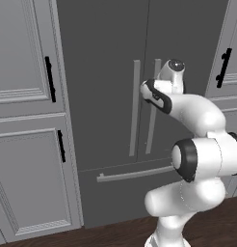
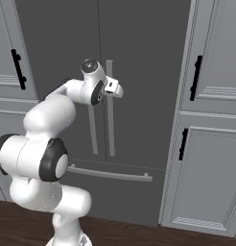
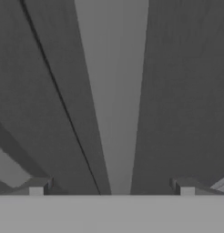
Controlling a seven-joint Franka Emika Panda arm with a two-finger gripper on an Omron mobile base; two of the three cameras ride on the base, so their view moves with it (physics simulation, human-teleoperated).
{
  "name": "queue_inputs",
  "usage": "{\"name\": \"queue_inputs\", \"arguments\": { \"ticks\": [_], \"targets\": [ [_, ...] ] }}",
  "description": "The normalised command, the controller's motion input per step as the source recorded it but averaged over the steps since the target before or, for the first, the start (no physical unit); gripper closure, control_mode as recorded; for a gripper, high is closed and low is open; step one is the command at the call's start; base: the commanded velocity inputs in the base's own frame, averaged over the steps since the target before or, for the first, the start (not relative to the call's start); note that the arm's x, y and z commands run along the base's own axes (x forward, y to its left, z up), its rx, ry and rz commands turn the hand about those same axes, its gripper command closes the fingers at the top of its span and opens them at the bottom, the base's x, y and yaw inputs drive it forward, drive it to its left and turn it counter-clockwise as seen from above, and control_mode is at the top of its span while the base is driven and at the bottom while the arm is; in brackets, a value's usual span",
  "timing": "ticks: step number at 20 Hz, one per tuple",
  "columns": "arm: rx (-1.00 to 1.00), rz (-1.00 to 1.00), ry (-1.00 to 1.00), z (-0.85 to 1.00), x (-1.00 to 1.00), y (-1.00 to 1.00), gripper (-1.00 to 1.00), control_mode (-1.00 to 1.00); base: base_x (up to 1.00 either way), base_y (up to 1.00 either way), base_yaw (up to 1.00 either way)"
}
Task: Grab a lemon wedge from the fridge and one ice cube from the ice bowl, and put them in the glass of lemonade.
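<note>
- The fridge [image 1: 106, 72], dark grey with both doors shut, fills the centre of both base views.
- Its two pale vertical bar handles [image 1: 135, 106] stand at the frame centre, either side of the door seam; a horizontal drawer handle [image 1: 135, 173] lies below.
- The gripper [image 3: 111, 185] faces one bar handle [image 3: 114, 91], jaws fully spread, holding nothing.
- Light grey cabinets [image 1: 24, 120] flank the fridge.
</note>
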Motion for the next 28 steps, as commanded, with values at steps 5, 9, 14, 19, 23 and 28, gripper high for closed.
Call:
{"name": "queue_inputs", "arguments": {
  "ticks": [5, 9, 14, 19, 23, 28],
  "targets": [
    [0.00, 0.01, 0.00, -0.16, 0.47, -0.08, -1.00, -1.00, 0.00, 0.00, 0.00],
    [0.00, 0.00, 0.00, -0.19, 0.30, -0.15, -1.00, -1.00, 0.00, 0.00, 0.00],
    [0.00, 0.00, 0.00, -0.19, 0.35, -0.04, -1.00, -1.00, 0.00, 0.00, 0.00],
    [0.00, 0.00, -0.02, -0.36, 0.47, 0.00, -1.00, -1.00, 0.00, 0.00, 0.00],
    [0.00, 0.00, -0.08, -0.37, 0.41, 0.00, -1.00, -1.00, 0.00, 0.00, 0.00],
    [0.00, 0.00, -0.03, -0.15, 0.32, 0.01, -1.00, -1.00, 0.00, 0.00, 0.00]
  ]
}}
